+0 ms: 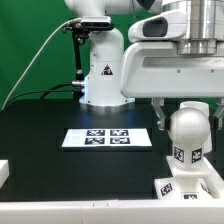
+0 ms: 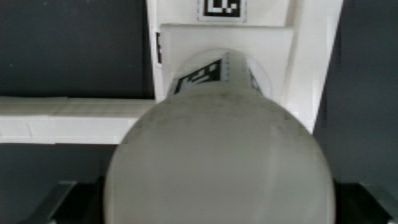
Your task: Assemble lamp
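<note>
The white round-headed bulb [image 1: 188,135] stands upright on the flat square base [image 1: 178,193] at the exterior view's right, both with black-and-white tags. My gripper [image 1: 188,120] hangs straight over the bulb, with one finger [image 1: 160,112] on each side of its head. The jaws look closed on it, with no gap on either side. In the wrist view the bulb [image 2: 217,130] fills the middle, and the tagged base [image 2: 267,40] shows beyond it. My gripper [image 2: 217,205] has its dark fingers [image 2: 71,200] only at the picture's corners. The shade shows just behind the bulb in the exterior view.
The marker board [image 1: 105,138] lies on the black table mid-scene. The arm's white pedestal [image 1: 100,75] stands behind it. A white block [image 1: 3,172] is cut off at the exterior view's left edge. A white rim [image 1: 80,212] runs along the table's near edge.
</note>
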Motion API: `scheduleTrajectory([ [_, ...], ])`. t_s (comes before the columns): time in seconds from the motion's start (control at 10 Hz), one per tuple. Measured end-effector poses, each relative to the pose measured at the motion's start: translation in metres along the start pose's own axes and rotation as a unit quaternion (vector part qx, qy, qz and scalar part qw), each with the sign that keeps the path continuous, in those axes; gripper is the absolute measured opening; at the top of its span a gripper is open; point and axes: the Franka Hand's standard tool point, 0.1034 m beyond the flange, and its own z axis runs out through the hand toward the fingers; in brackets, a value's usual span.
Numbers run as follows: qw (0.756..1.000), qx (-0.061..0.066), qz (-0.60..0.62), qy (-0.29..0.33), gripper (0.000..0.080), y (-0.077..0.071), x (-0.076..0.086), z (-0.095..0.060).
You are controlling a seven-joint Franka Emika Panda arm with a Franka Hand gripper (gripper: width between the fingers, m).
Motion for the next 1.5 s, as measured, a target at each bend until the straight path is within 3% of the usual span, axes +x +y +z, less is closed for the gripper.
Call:
scheduleTrajectory([
  [0.4, 0.994, -0.001, 0.107, 0.001, 0.0571, 0.003, 0.001, -0.001],
  [0.6, 0.972, -0.006, 0.236, -0.007, 0.0571, -0.003, -0.003, -0.001],
  [0.8, 0.926, 0.004, 0.377, -0.013, 0.0571, -0.001, -0.004, 0.0],
  [1.1, 0.833, 0.043, 0.551, -0.028, 0.0564, -0.006, 0.001, -0.001],
  [1.2, 0.813, 0.05, 0.579, -0.031, 0.0564, -0.007, 0.002, -0.001],
  [1.5, 0.798, 0.045, 0.6, -0.037, 0.0549, -0.014, -0.004, 0.003],
])
